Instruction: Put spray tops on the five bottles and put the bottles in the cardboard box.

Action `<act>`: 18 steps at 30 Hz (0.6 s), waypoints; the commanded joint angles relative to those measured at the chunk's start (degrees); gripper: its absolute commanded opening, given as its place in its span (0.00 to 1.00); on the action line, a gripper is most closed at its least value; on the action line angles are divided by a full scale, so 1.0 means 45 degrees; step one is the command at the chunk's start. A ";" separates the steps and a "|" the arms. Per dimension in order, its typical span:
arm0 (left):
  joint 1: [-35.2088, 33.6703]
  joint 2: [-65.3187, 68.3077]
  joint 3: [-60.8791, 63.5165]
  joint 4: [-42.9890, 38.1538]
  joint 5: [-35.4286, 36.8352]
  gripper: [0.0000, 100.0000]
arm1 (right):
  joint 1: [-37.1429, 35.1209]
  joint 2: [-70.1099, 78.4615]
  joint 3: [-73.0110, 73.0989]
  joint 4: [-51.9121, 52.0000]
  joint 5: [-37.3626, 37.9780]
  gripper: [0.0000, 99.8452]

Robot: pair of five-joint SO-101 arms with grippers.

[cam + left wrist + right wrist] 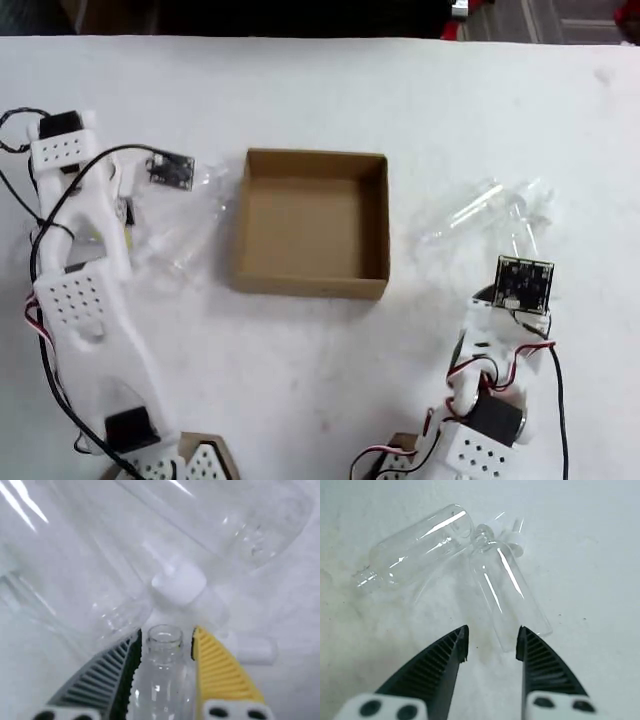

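On the white table (330, 90), the open-topped cardboard box (313, 285) sits between the arms, its brown floor showing. Clear bottles lie in a left pile (185, 235) and a right pile (490, 210) either side of it. The left gripper (165, 640) clamps an uncapped bottle (162, 680) near its neck, a white spray top (179, 582) just beyond. The right gripper (491, 642) hangs with fingers parted at the base of a lying bottle (512, 590).

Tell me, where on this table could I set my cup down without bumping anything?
The bare table strip behind the box, or the patch before it between left arm and right arm. Crowded: left bottles and right bottles flank the box.
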 commanded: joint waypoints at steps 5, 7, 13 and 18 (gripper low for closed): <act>-0.0049 -0.0225 -0.0508 -0.0020 -0.0156 0.16 | -0.0147 0.0010 0.0098 0.0068 0.0039 0.14; -0.0029 -0.0361 -0.0488 0.0000 -0.0137 0.15 | -0.0147 0.0010 0.0098 0.0068 0.0039 0.14; -0.0029 -0.0479 -0.0391 0.0020 -0.0137 0.04 | -0.0147 0.0010 0.0098 0.0068 0.0039 0.14; 0.0010 -0.0498 -0.0508 0.0547 -0.0117 0.02 | -0.0147 0.0010 0.0098 0.0068 0.0039 0.14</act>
